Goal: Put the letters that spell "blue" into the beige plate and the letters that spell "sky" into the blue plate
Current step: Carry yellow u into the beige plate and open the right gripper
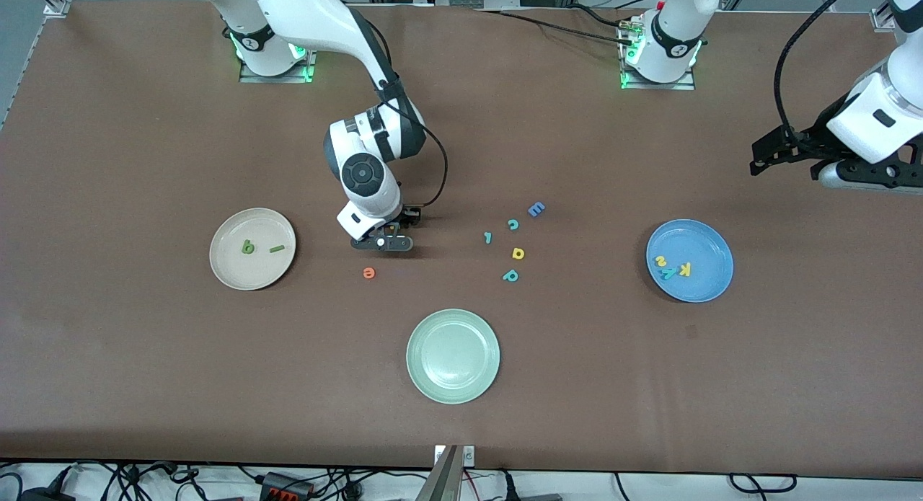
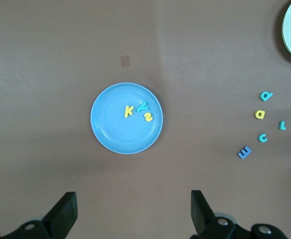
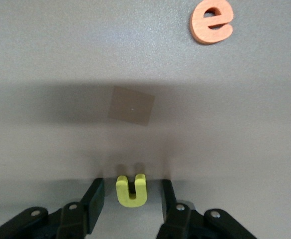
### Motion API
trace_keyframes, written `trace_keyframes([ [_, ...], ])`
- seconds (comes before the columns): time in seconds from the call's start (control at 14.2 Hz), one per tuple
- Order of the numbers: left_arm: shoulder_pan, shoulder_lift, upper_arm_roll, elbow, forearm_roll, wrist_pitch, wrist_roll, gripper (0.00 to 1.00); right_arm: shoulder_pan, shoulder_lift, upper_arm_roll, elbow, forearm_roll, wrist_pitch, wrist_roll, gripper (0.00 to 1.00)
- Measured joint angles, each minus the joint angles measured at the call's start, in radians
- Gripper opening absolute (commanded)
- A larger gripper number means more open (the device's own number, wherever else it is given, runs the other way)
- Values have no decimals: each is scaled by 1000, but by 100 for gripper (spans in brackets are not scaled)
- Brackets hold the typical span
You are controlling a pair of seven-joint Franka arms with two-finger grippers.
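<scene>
My right gripper (image 1: 386, 243) is down at the table, open, with its fingers on either side of the yellow "u" (image 3: 131, 189) and a gap on each side. The "u" is hidden in the front view. The orange "e" (image 1: 368, 272) (image 3: 212, 21) lies a little nearer the front camera. The beige plate (image 1: 252, 276) holds the green "b" (image 1: 248, 247) and the dark green "l" (image 1: 277, 249). The blue plate (image 1: 703, 245) (image 2: 115, 134) holds the "s" (image 2: 148, 117), "k" (image 2: 128, 111) and "y" (image 2: 142, 106). My left gripper (image 1: 757, 156) (image 2: 133, 196) is moving, open, in the air at its end of the table.
A pale green plate (image 1: 453, 355) sits nearest the front camera. Between the two arms' ends lie loose letters: a blue "E" (image 1: 536, 210), a teal "c" (image 1: 513, 224), a small teal piece (image 1: 487, 236), a yellow "a" (image 1: 518, 253) and a teal "p" (image 1: 510, 275).
</scene>
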Motion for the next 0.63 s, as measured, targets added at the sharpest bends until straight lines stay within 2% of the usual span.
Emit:
trace_keyframes([
  [0.14,-4,0,-4,3,0,15,0,100,0,0,-1,0,0,0,0,50],
  [0.28,-17,2,-11,18,6,26,0,100,0,0,-1,1,1,0,0,37],
  [0.35,-22,9,-22,36,12,27,0,100,0,0,-1,3,3,0,0,26],
  [0.49,-25,27,-38,67,18,26,-4,100,0,0,-2,4,3,0,0,22],
  [0.63,-19,40,-38,79,15,26,-4,100,-1,-1,-3,5,4,0,0,21],
])
